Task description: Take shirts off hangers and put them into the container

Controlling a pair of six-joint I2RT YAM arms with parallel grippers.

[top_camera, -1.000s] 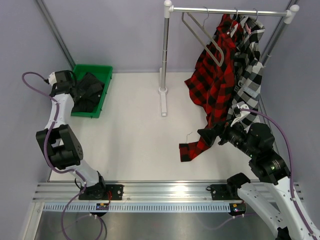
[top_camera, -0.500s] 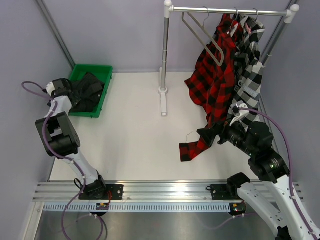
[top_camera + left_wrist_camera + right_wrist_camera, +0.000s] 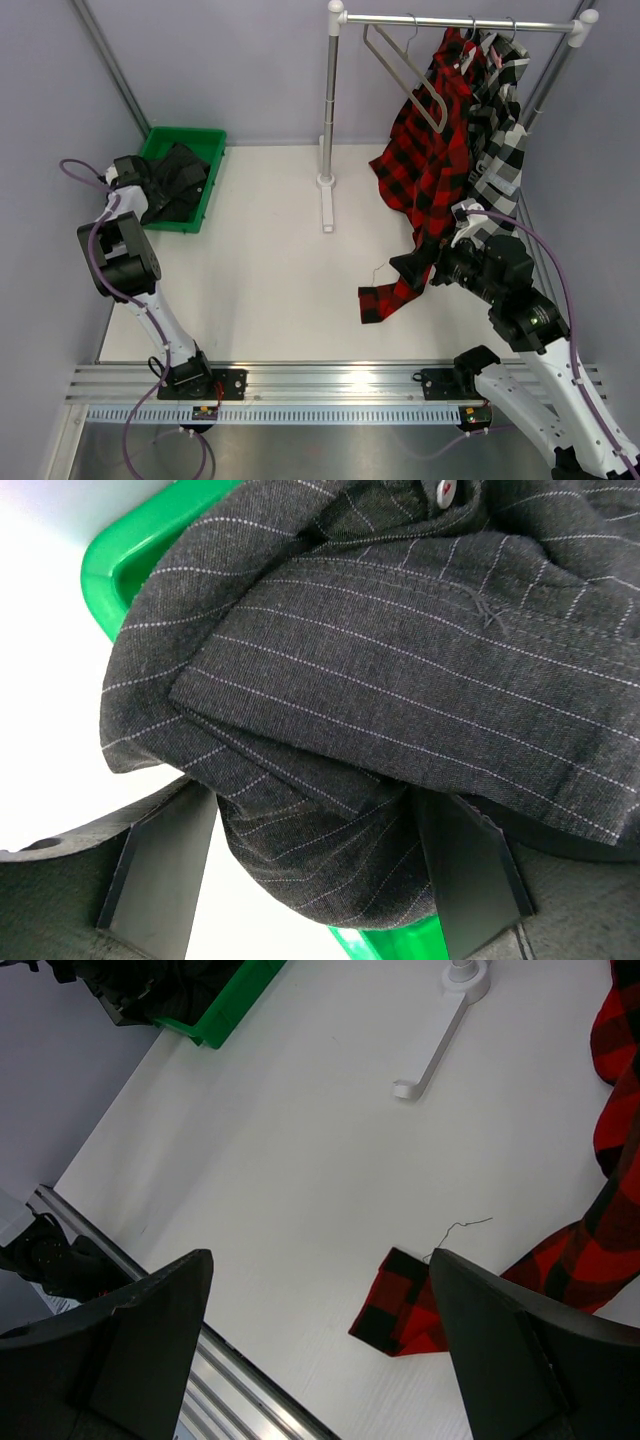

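Charcoal pinstriped shirt [image 3: 400, 680], bright green container [image 3: 190, 137], red-and-black plaid shirt [image 3: 430, 170].

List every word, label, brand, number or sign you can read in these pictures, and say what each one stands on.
No text can be read in any view.
Dark pinstriped shirt: only stripes and a button, no label showing.
Green tray: no print visible.
Red-and-black plaid shirt and black-and-white plaid shirt: any tags are too small to read.

free: white table [image 3: 260, 270] centre | blocked: rack post [image 3: 329, 100]; hanging red plaid shirt [image 3: 428, 170] right
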